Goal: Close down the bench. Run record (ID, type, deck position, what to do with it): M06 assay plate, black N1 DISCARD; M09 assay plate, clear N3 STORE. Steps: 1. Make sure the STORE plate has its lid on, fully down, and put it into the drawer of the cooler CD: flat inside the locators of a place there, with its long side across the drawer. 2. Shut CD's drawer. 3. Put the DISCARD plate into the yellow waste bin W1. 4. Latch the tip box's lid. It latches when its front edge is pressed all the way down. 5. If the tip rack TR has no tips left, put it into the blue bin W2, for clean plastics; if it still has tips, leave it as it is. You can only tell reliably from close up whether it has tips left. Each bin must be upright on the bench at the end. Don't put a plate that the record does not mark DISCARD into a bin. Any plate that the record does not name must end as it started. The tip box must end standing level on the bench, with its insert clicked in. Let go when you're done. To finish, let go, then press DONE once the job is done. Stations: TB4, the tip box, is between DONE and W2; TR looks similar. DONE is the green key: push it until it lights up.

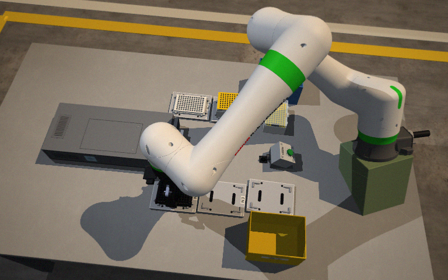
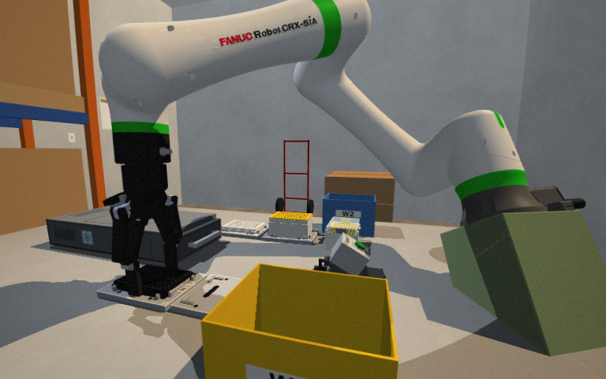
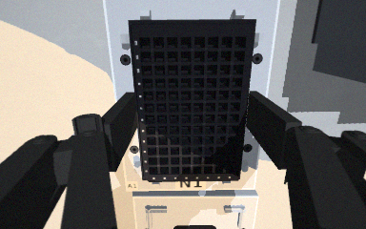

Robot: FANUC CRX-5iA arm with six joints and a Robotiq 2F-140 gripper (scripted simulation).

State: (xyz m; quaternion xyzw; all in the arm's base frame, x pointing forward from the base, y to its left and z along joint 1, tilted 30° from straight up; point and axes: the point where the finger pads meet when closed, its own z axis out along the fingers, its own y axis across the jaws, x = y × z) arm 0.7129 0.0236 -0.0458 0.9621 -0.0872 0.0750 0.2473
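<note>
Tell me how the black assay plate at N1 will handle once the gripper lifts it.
The black assay plate looks stiff: a flat moulded grid, unlikely to flex. Its smooth side walls, straddled by the pads, might slip under a light squeeze. Being flat and wide, it probably won't roll.

Top looks down; exterior frontal; wrist close over plate.

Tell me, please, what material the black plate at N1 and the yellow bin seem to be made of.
The black plate looks like matte moulded plastic: a fine, regular grid of square wells with no shine. The claw has a finger on each long side of it. The yellow bin looks like thin, stiff sheet, plastic or coated board: flat walls, sharp folded corners, even dull colour. Neither can be told for certain.
</note>
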